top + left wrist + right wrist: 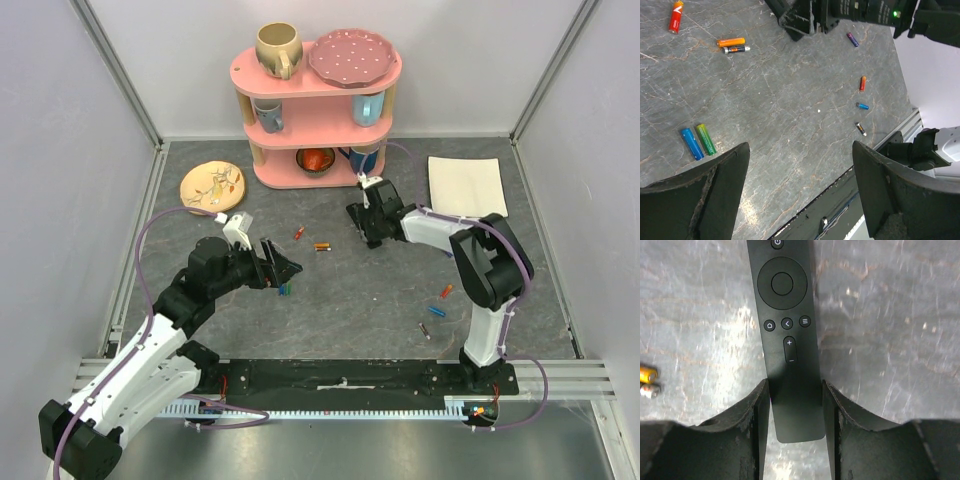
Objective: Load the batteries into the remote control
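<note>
right gripper pinches button-up remote control marked "+", "−".

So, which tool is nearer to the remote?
Right. The right tool has the remote between its fingers; the left tool hangs apart, near the blue battery.

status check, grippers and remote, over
Left gripper open, hovering by blue and green batteries. Right gripper shut on remote control, button face up. Nothing in the way seen.
</note>
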Action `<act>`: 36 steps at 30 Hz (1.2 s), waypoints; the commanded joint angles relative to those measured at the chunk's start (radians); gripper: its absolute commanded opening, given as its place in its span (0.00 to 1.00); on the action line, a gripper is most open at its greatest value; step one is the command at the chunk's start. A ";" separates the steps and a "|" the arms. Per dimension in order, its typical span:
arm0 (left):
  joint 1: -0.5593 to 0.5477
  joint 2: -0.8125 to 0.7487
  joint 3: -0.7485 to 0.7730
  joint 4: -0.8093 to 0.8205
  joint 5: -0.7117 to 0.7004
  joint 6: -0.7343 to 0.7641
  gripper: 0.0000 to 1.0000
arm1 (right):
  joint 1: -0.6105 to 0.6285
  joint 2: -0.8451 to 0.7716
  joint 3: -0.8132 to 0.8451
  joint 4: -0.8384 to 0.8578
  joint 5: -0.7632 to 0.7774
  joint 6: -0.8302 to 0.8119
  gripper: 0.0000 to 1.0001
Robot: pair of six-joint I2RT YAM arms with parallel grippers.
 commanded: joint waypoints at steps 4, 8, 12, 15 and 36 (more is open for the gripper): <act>-0.003 -0.019 -0.003 0.026 -0.015 0.017 0.88 | 0.064 -0.227 -0.151 -0.020 0.099 0.233 0.00; -0.003 -0.017 -0.008 0.034 -0.044 -0.009 0.87 | 0.156 -0.314 -0.236 -0.038 0.224 0.434 0.00; -0.003 -0.039 -0.013 0.013 -0.117 -0.053 0.86 | 0.300 -0.339 -0.274 -0.118 0.365 0.644 0.00; -0.003 -0.059 -0.020 -0.007 -0.171 -0.075 0.85 | 0.366 -0.339 -0.291 -0.155 0.450 0.770 0.00; -0.003 -0.128 -0.075 -0.061 -0.236 -0.127 0.84 | 0.555 -0.241 -0.245 -0.296 0.494 1.028 0.26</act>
